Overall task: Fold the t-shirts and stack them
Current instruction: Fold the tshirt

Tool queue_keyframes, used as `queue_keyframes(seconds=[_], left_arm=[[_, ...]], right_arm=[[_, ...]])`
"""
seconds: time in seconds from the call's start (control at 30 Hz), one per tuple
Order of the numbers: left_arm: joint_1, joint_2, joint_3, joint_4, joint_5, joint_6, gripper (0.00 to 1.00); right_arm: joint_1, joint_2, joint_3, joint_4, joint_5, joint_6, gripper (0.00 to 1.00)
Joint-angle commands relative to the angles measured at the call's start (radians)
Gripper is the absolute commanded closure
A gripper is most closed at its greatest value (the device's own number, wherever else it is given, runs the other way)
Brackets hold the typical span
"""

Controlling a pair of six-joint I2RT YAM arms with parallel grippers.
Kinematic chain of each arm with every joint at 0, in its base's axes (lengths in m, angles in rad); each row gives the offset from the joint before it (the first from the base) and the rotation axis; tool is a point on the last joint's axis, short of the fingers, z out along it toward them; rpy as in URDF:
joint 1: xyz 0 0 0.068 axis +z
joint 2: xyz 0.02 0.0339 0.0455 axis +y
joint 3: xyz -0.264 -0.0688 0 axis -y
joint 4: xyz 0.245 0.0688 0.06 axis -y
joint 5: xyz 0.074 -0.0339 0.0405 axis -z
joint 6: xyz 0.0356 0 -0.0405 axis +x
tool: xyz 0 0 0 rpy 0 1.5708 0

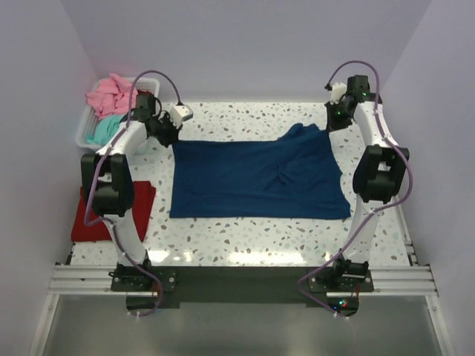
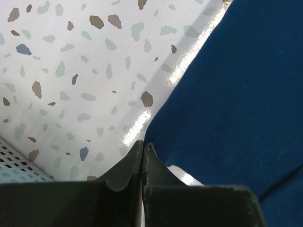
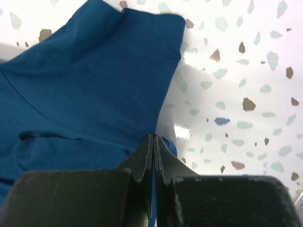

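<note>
The navy blue t-shirt lies spread on the table, plain side up, its print hidden. My left gripper is at its far left corner, jaws shut with the tips pinching the cloth edge. My right gripper is at the far right corner, shut on the navy cloth, which bunches up there. A dark red t-shirt lies folded at the left edge. The pink t-shirt and the teal t-shirt sit in the basket.
The white plastic basket stands at the far left corner, close to my left arm; its holed rim shows in the left wrist view. The speckled table is walled on the left, far and right sides.
</note>
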Motion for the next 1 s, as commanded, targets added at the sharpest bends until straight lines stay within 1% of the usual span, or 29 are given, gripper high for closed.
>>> queue_keyframes(seconds=[0.0, 0.17, 0.43, 0.57, 0.97], left_arm=[[0.010, -0.086, -0.049, 0.020, 0.023, 0.079, 1.00], [0.010, -0.170, -0.135, 0.028, 0.025, 0.152, 1.00], [0.010, -0.290, -0.275, 0.027, 0.036, 0.247, 1.00], [0.010, -0.321, -0.328, 0.010, 0.039, 0.280, 1.00], [0.010, -0.367, -0.428, -0.027, 0.036, 0.350, 1.00]], right_arm=[[-0.022, -0.119, -0.036, -0.035, -0.020, -0.043, 1.00], [-0.039, -0.201, -0.114, -0.063, -0.022, -0.069, 1.00], [-0.059, -0.371, -0.325, -0.069, -0.009, -0.109, 1.00], [-0.060, -0.432, -0.426, -0.068, -0.005, -0.120, 1.00], [-0.062, -0.554, -0.625, -0.049, 0.003, -0.114, 1.00]])
